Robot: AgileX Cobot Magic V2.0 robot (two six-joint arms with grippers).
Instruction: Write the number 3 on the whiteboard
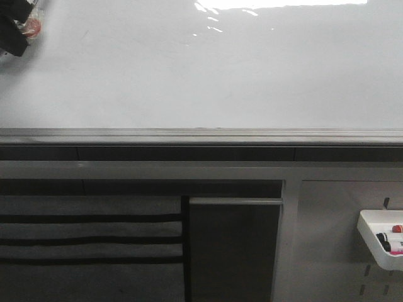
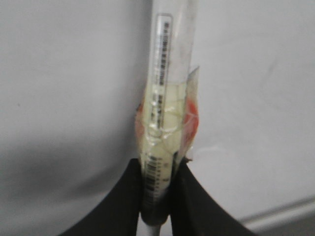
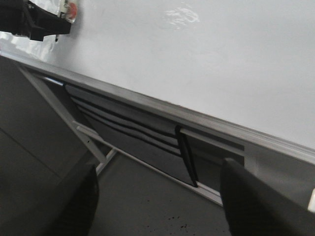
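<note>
- Whiteboard first: the large glossy white flat whiteboard (image 1: 201, 69) fills the upper part of my front view, with glare along its top edge and its grey metal ledge (image 1: 201, 135) running along the lower edge.
- I can find no drawn numeral on the board in any of my three views; the surface reads as plain white.
- My left end effector (image 2: 156, 196) is clamped on a clear plastic-wrapped marker with a barcode strip and a red-orange band (image 2: 165, 98); the two black fingers (image 2: 123, 201) press it from both sides.
- From the left wrist camera the marker points at the board, but I cannot tell whether its tip touches.
- In the front view that left end effector sits in the top left corner, in front of the board, with the red band showing.
- My right end effector (image 3: 157, 196) is spread wide and holds nothing; its dark fingers (image 3: 74, 201) frame the board's ledge and the grey slatted panel (image 3: 128, 132) below it.
- At the lower right of the front view, a small white tray (image 1: 378, 236) hangs on a grey perforated panel (image 1: 334, 245), holding markers with black and red caps (image 1: 390, 238).
</note>
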